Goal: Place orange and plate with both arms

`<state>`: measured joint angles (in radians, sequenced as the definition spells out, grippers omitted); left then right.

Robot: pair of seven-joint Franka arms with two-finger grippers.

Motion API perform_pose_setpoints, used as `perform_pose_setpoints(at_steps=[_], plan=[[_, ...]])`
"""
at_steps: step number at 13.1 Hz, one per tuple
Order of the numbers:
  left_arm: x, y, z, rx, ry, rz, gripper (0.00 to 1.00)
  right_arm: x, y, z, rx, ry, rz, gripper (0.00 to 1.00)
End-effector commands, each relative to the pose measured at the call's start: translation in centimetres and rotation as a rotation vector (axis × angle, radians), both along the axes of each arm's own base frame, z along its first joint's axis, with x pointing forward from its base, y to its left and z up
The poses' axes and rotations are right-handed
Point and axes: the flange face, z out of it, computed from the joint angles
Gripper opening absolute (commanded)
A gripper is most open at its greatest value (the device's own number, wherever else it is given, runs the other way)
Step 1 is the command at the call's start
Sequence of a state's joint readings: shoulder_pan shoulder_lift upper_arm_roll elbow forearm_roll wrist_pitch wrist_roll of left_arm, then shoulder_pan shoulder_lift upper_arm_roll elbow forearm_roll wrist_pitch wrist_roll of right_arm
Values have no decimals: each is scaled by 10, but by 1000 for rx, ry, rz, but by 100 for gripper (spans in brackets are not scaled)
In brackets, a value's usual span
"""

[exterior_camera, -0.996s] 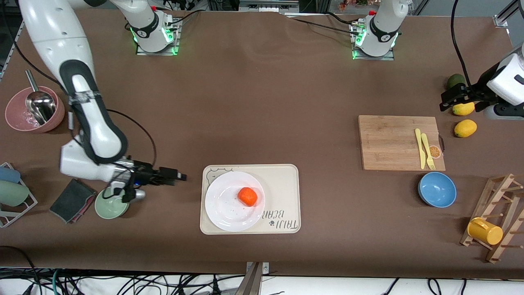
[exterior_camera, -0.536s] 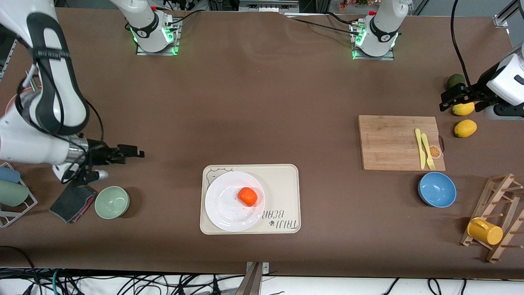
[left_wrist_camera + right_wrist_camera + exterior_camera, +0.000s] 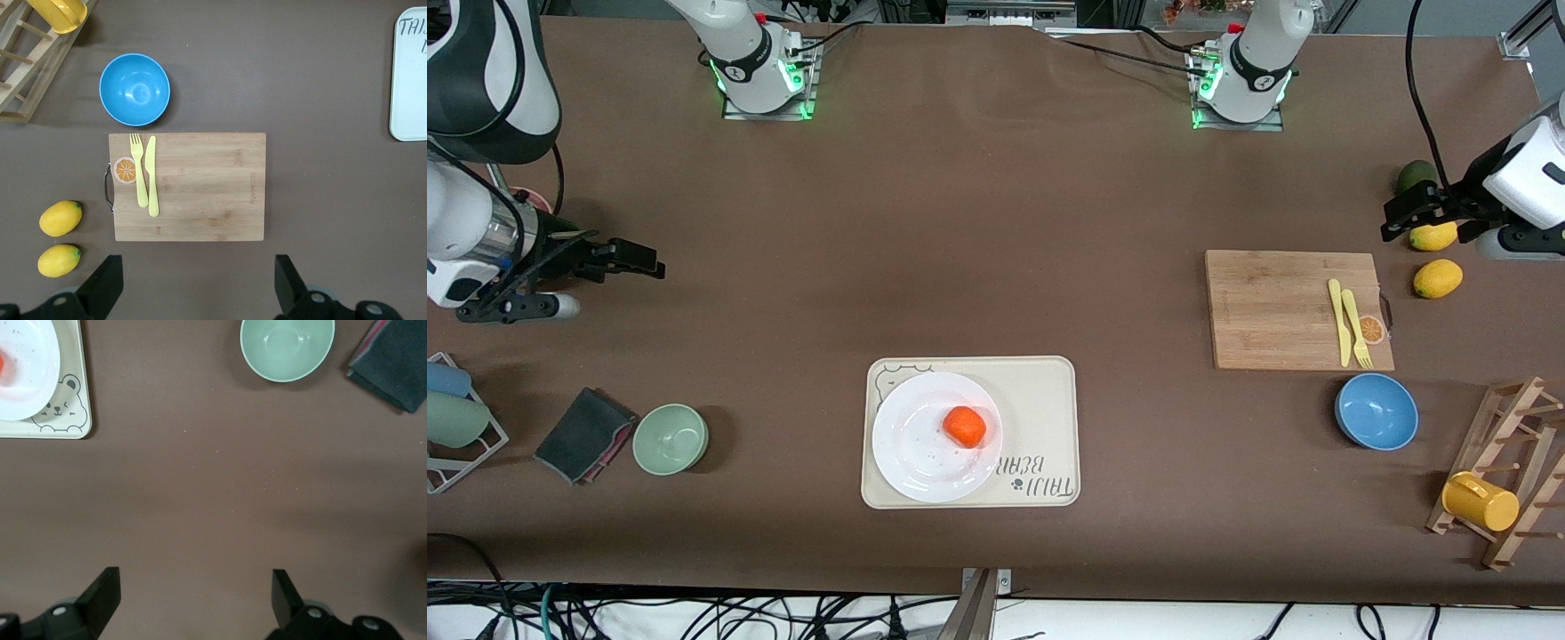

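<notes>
The small red-orange orange (image 3: 965, 427) sits on the round white ceramic plate (image 3: 916, 449), itself on the beige rectangular bear-printed tray (image 3: 1040, 418); the right wrist view cuts both off. Bare brown table surrounds the tray. The right gripper (image 3: 636, 258) and left gripper (image 3: 1400, 213), fingers apart, hang empty over the table's ends.

We see a brown desk (image 3: 996, 222). Directly on it, nearest the front camera at mid-desk: a beige tray (image 3: 1040, 427).

Toward the right arm's end: green bowl (image 3: 671, 438), a folded dark cloth (image 3: 583, 434) just beside it, a wire rack (image 3: 454, 444) at the edge.

Toward the left arm's end: wooden cutting board (image 3: 1280, 307); blue bowl (image 3: 1376, 411) nearer the camera than the board; two lemons (image 3: 1437, 278) and an avocado (image 3: 1416, 175) near the edge; a wooden rack (image 3: 1507, 471).
</notes>
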<state>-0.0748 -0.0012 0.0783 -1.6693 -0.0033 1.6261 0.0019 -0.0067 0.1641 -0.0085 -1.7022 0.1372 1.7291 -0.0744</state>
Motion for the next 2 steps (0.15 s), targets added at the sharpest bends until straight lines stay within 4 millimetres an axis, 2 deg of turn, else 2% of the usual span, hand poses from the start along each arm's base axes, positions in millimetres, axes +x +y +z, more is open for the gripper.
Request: perform_pose_setpoints(at_steps=[1, 2], plan=[[2, -2, 5, 20, 6, -3, 100, -9, -7, 6, -23, 10, -20, 100], [2, -2, 5, 20, 5, -3, 100, -11, -9, 8, -23, 14, -24, 100]])
